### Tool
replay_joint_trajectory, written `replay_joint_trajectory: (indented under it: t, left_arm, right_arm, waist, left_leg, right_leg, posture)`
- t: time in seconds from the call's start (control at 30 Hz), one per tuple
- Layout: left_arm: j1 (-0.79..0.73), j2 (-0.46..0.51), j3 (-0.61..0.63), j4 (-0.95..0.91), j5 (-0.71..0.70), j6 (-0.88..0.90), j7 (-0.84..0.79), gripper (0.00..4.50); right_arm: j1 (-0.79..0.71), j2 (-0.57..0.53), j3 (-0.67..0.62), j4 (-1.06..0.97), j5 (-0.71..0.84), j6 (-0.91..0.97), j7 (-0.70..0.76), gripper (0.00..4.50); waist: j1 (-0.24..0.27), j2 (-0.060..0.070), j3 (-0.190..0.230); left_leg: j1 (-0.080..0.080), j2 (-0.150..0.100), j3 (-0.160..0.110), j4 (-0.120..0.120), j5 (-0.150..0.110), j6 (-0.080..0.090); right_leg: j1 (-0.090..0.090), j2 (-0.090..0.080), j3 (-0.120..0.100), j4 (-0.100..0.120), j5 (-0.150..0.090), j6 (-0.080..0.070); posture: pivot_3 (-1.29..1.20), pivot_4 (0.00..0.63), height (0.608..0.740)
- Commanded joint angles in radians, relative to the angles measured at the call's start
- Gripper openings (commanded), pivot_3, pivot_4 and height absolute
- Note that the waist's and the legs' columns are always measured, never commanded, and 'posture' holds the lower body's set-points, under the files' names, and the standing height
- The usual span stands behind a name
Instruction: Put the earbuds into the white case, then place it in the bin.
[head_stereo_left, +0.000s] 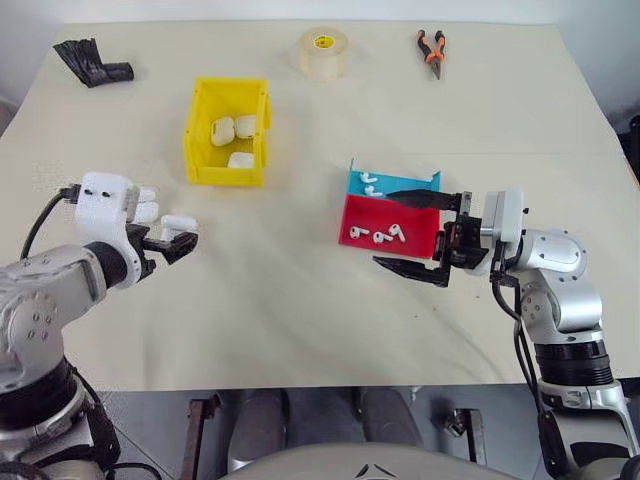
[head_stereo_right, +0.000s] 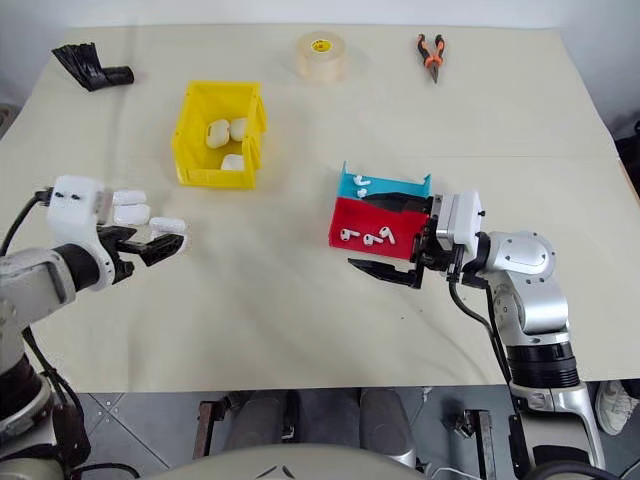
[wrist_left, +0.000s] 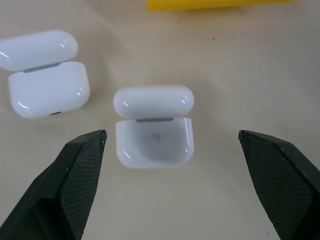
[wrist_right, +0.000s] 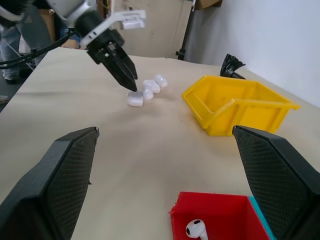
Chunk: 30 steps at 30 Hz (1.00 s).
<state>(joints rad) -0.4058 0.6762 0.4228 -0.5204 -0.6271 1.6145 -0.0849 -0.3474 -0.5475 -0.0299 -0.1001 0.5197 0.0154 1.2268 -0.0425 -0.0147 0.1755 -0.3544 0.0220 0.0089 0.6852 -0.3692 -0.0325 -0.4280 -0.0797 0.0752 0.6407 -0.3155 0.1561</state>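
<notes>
from the head views, a pale cloth-covered surface (head_stereo_left: 300, 300) carries a bright yellow bin (head_stereo_left: 227, 132) of hard plastic with tall walls and three glossy white cases inside. the shallow red tray (head_stereo_left: 390, 226) holds small white stemmed earbuds (head_stereo_left: 377, 236); the blue tray (head_stereo_left: 392, 184) just behind it holds two more. at the far edge lie a roll of clear tape (head_stereo_left: 325, 51), orange-handled pliers (head_stereo_left: 431, 50) and a crumpled black bag (head_stereo_left: 92, 62). the left end effector (head_stereo_left: 180, 243) is spread open over a white case (head_stereo_left: 178, 223) out on the cloth, with more cases just beside it. the right end effector (head_stereo_left: 415, 235) stands wide open around the near end of the red tray.

in the left wrist view, the white case (wrist_left: 154, 127) lies between the textured black fingers (wrist_left: 75, 175), untouched, its lid flipped back and its smooth rounded back facing up. another open case (wrist_left: 46, 72) lies near.

in the right wrist view, one earbud (wrist_right: 195, 229) sits in the red tray, between the spread fingers (wrist_right: 60, 175).
</notes>
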Motion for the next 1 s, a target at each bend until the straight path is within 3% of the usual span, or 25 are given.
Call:
replay_joint_trajectory:
  t: [0.03,0.53,0.77,0.9,1.0]
  left_arm:
    - [-0.041,0.038,-0.040,0.054,-0.034,0.000,0.064,4.49]
    - [-0.115,-0.067,-0.102,0.217,-0.047,0.000,0.193,4.49]
    - [-0.108,-0.070,-0.125,0.227,-0.039,0.000,0.189,2.80]
    - [-0.098,-0.073,-0.118,0.216,-0.032,0.000,0.153,2.80]
    - [-0.022,-0.051,-0.105,0.166,-0.022,-0.178,0.043,2.80]
  right_arm:
    - [0.014,-0.013,-0.021,-0.064,0.024,0.009,-0.014,4.50]
    - [0.114,-0.016,-0.048,-0.185,0.025,0.035,-0.110,4.50]
    - [0.128,-0.017,-0.043,-0.197,0.025,0.033,-0.135,4.50]
    - [0.125,-0.018,-0.041,-0.193,0.023,0.033,-0.138,4.50]
    - [0.123,-0.024,-0.045,-0.190,0.021,0.035,-0.140,4.50]
  waist:
    - [-0.001,0.000,0.000]
    - [0.014,0.000,0.000]
    - [0.014,0.000,0.000]
    - [0.014,0.000,0.000]
    - [0.014,0.000,0.000]
  left_leg:
    - [0.000,0.000,0.000,0.000,0.000,0.000]
    - [0.000,-0.002,-0.001,0.001,0.000,-0.001]
    - [0.000,-0.002,-0.001,0.001,0.000,-0.001]
    - [0.000,-0.003,-0.001,0.001,0.000,-0.001]
    - [0.000,-0.003,0.000,0.001,0.000,-0.001]
  right_leg:
    - [0.000,0.000,0.000,0.000,0.000,0.000]
    - [0.000,-0.003,-0.004,0.000,0.000,0.000]
    - [0.000,-0.004,-0.004,0.000,0.000,0.000]
    - [0.000,-0.004,-0.004,0.000,0.000,0.000]
    - [0.000,-0.004,-0.005,0.000,0.000,0.000]
  posture:
    - [0.00,0.150,0.740]
    - [0.00,0.150,0.740]
    - [0.00,0.150,0.740]
    - [0.00,0.150,0.740]
    - [0.00,0.150,0.740]
